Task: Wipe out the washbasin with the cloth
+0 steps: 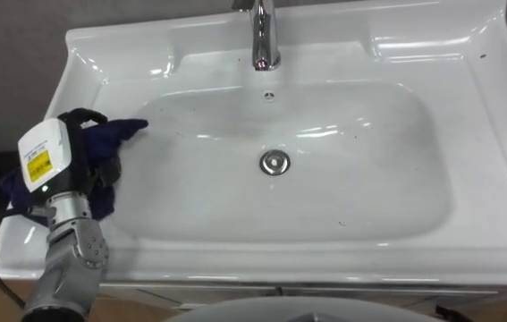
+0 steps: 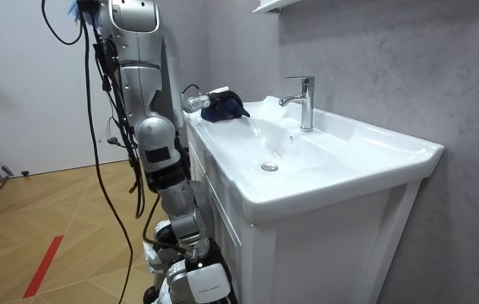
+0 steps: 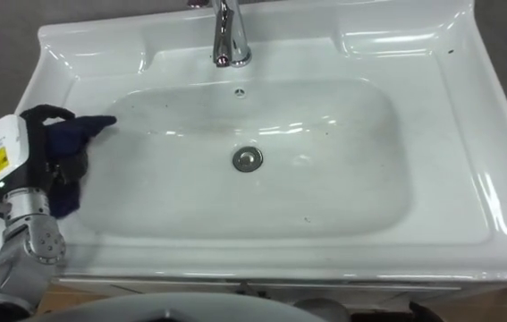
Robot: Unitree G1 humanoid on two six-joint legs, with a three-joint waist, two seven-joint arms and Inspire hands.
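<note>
The white basin [image 1: 342, 192] lies in front of me, with a chrome tap [image 1: 264, 36] at the back and a round drain [image 1: 274, 162] in the middle. My left hand [image 1: 81, 148] rests on the basin's left rim, its fingers curled on a dark blue cloth [image 1: 124, 132]. One corner of the cloth reaches over the edge toward the bowl. In the room view the cloth [image 2: 222, 106] sits on the far end of the basin. My right hand [image 2: 201, 279] hangs low beside the cabinet.
The basin's flat rim [image 1: 468, 54] runs all around the bowl, wider at the back and right. A grey wall stands behind the tap. I stand close against the white cabinet [image 2: 307, 253] on a wooden floor.
</note>
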